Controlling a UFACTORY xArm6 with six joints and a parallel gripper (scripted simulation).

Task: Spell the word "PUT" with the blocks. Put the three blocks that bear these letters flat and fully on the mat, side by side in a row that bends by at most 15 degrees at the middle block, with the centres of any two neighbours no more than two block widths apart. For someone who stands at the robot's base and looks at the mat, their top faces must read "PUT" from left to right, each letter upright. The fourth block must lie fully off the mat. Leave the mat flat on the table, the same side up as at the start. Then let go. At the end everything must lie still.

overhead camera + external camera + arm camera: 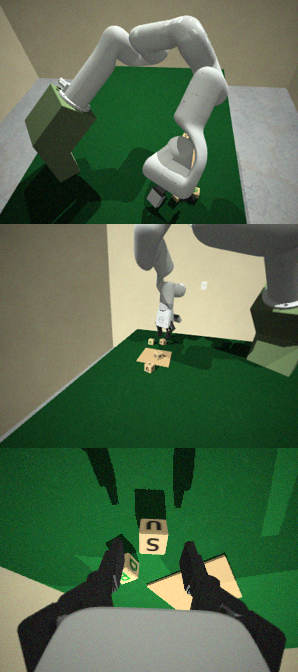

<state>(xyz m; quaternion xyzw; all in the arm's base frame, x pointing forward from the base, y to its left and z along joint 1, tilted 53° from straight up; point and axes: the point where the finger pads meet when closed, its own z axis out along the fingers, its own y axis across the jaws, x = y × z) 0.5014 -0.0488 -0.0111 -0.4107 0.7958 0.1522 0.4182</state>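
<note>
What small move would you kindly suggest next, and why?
I would probably ease the tool down around the U block, ready to grip it. The tool is open and hovers above that block, which shows between its fingers in the wrist view. The block lies off the mat, and PUT needs its U.

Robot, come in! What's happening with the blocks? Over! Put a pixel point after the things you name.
Gripper (164, 336) (152, 550) open, holding nothing. One block (158, 354) on the mat (144, 358) (220, 579); three off it. Green-lettered block (197, 191) (151, 342) (131, 567) close beside the U-and-S block (162, 342) (153, 538); might get bumped.
</note>
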